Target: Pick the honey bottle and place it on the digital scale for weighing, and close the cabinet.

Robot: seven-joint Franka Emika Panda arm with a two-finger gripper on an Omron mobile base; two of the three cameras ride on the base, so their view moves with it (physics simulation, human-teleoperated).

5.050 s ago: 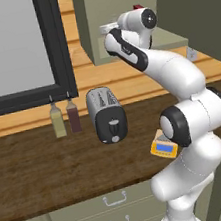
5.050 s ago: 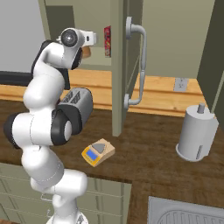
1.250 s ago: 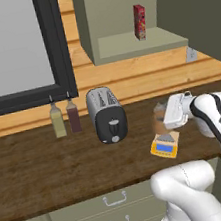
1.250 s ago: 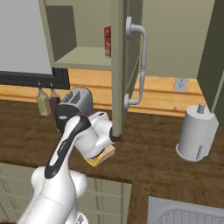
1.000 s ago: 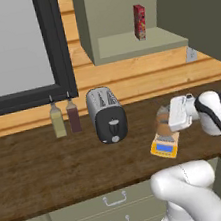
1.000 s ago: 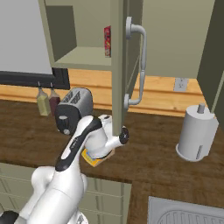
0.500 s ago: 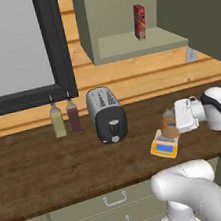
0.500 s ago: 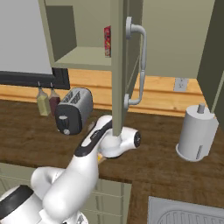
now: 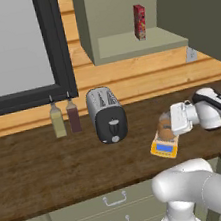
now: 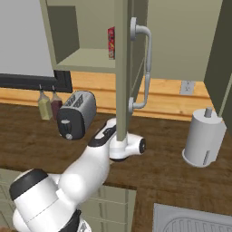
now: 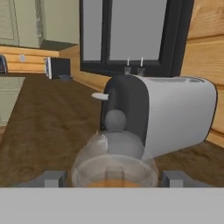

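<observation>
The honey bottle [image 9: 162, 128] is held upright in my gripper just over the yellow-orange digital scale [image 9: 163, 147], on the counter right of the toaster. My gripper [image 9: 169, 123] reaches in from the right at bottle height. In the hand view the bottle [image 11: 114, 151] sits between my fingertips [image 11: 53, 178], and the gripper [image 11: 113, 179] is closed on it. The olive cabinet door [image 10: 121, 68] stands swung open, its silver bar handle [image 10: 146, 63] facing right. The same door [image 9: 196, 13] fills the upper right of the left base view.
A silver-black toaster [image 9: 107, 114] stands just left of the scale. Two slim bottles [image 9: 64, 118] stand by the dark window frame. A red box [image 9: 140, 22] is on the cabinet shelf. A paper towel roll [image 10: 204, 138] and a sink [image 10: 195, 222] are to the right.
The arm carried the bottle from the cabinet shelf down to the scale. In the last second the hand lowered and moved left, and the fingers kept hold of the bottle.
</observation>
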